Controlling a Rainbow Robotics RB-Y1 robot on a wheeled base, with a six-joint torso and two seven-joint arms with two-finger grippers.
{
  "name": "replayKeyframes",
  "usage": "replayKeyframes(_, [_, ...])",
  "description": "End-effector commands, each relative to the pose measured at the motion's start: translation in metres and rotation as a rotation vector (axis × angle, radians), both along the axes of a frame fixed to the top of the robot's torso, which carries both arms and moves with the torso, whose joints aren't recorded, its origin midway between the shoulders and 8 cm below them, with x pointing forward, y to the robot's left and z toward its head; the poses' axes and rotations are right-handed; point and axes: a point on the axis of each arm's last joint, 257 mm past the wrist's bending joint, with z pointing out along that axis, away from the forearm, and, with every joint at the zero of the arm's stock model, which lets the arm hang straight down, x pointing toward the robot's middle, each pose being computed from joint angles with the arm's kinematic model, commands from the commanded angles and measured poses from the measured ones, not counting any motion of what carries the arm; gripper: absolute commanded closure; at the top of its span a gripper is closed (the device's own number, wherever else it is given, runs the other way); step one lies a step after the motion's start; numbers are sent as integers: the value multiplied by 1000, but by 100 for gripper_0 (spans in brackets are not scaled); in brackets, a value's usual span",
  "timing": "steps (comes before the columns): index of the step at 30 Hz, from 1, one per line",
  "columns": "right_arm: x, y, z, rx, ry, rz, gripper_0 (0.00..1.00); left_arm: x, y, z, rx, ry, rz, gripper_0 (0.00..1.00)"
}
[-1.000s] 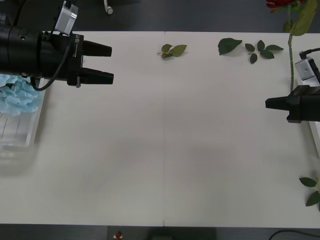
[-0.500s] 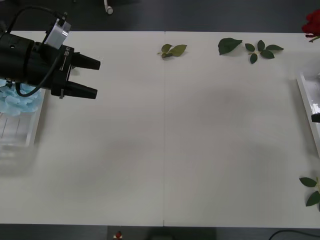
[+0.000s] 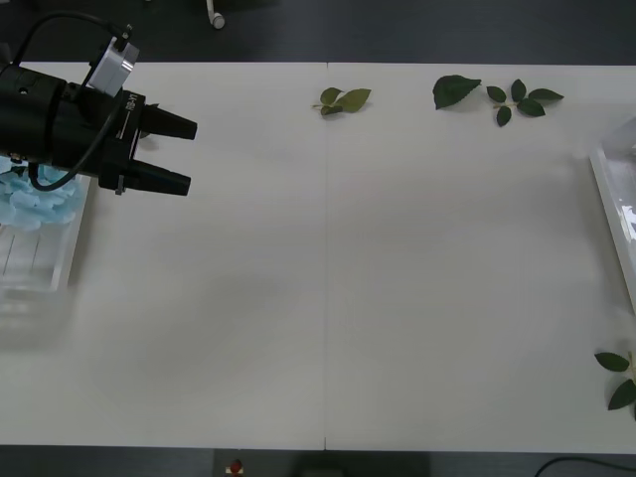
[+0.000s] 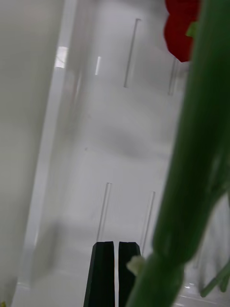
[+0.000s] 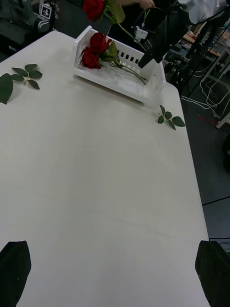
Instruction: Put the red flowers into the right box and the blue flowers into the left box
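Last rose over the right box (image 5: 115,79).
Right gripper (image 4: 115,249) pinched on a rose stem; might snag, spill. Left gripper (image 3: 189,154), upper left, agape, empty.

We count three red flowers (image 5: 93,48), one blue flower cluster (image 3: 35,194), two boxes (image 5: 112,79) (image 3: 40,263), and four loose leaf sprigs (image 3: 343,99) on the table (image 3: 328,278).

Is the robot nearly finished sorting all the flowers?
Nearly, it seems. Done: blue flowers lie in the left box, and two red roses lie in the right box. In hand: the right claw hangs over that box, apparently holding a third rose by its stem. The left claw is open and empty. Left: drop that rose. The table holds just loose leaves.
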Motion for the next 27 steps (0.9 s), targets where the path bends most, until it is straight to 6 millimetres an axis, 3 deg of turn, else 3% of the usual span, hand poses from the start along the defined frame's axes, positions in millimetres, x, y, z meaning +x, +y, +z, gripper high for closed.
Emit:
replayKeyframes(1, [-2, -40, 11, -56, -37, -75, 100, 5, 10, 24, 32, -93, -8, 0])
replayKeyframes(9, [-15, -90, -1, -140, -43, -196, 100, 5, 10, 24, 32, -93, -8, 0])
replayKeyframes(14, [-27, -108, -12, -228, 0, -191, 100, 5, 10, 24, 32, -93, -8, 0])
replayKeyframes(27, [-32, -116, -21, -306, 32, -167, 100, 5, 10, 24, 32, -93, -8, 0])
